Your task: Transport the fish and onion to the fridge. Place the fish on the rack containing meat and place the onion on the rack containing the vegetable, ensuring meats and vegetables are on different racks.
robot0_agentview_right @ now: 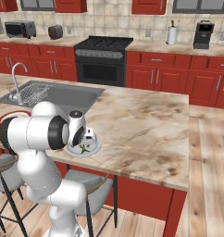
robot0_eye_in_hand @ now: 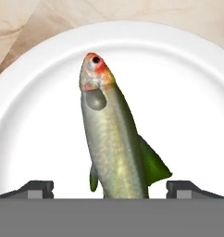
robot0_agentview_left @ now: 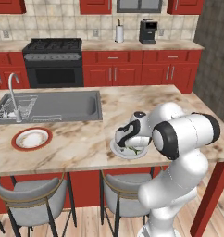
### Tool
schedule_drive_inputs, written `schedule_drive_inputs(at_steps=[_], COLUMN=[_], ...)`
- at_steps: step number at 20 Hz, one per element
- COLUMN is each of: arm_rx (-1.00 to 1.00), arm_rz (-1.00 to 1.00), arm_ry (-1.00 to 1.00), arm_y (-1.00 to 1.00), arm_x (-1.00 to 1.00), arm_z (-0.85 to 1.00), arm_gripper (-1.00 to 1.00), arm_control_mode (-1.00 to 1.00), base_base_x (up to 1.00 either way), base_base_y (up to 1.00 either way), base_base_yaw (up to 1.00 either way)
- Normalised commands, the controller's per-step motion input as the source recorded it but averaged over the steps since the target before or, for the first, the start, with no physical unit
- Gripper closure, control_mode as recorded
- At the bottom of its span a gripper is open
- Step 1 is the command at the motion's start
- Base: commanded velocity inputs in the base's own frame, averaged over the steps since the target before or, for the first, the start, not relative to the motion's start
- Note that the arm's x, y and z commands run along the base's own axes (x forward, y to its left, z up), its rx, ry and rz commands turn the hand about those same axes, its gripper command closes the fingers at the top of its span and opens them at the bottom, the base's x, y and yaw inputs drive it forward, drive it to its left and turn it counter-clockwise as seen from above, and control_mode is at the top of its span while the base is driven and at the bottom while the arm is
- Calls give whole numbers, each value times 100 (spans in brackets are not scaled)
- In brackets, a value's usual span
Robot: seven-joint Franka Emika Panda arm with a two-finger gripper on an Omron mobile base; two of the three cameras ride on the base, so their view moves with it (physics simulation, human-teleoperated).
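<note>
White plate, fish lengthwise, head away from tool

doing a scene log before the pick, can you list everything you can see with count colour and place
fish: one, greenish-silver with a red-orange head, lying on the white plate between the finger tips
white plate: one, on the marble island near its front edge
red-rimmed plate: one, white centre, on the island in front of the sink
sink: one, grey, set in the island, with a chrome tap
stove: one, black, against the back wall
paper towel roll: one, white, on the back counter
coffee machine: one, dark, back counter
toaster oven: one, dark, back counter
stools: two, grey, under the island
cabinets: red, along the back wall
gripper: one, dark tips, open over the fish
</note>
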Motion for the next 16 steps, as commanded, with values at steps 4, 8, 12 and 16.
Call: schedule_drive_inputs(at_steps=[4,8,12,16], arm_rx=[0,0,0,0], arm_rz=[2,5,7,8], arm_ry=[-1,4,2,0], arm_y=[-5,6,0,22], arm_x=[0,31,19,0], arm_z=[-30,-81,-77,-96], arm_gripper=[-100,100,100,100], arm_control_mode=[-100,-100,-100,-100], base_base_x=[0,0,0,0], base_base_y=[0,0,0,0], base_base_yaw=[0,0,0,0])
